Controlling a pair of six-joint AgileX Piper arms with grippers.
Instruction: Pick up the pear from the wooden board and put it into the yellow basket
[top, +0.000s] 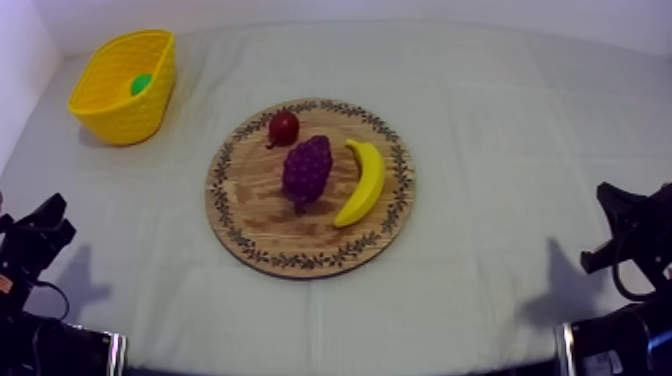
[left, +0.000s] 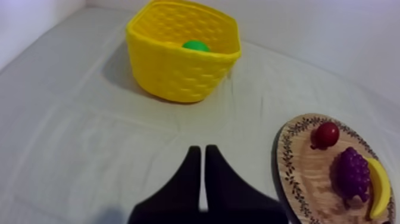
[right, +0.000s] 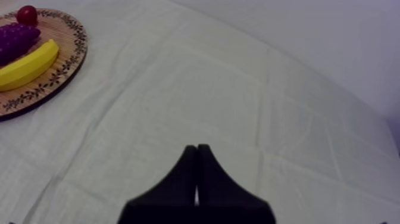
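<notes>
The green pear (top: 141, 84) lies inside the yellow basket (top: 112, 112) at the table's far left; from the left wrist it peeks over the basket (left: 178, 74) rim as a green pear (left: 195, 45). The round wooden board (top: 250, 215) sits mid-table with a small red fruit (top: 283, 128), grapes (top: 306, 170) and a banana (top: 364, 182). My left gripper (top: 52, 218) is held up at the left, shut on nothing, its fingertips (left: 199, 150) lying together over bare cloth. My right gripper (top: 612, 196) is held up at the right, its narrow wedge (right: 197, 149) likewise shut.
The board (left: 297, 173) with the red fruit (left: 325, 134), grapes (left: 352, 174) and banana (left: 379, 189) lies beside my left gripper. From the right wrist the board (right: 56, 77) lies off to the side with banana (right: 27, 65) and grapes (right: 16, 39).
</notes>
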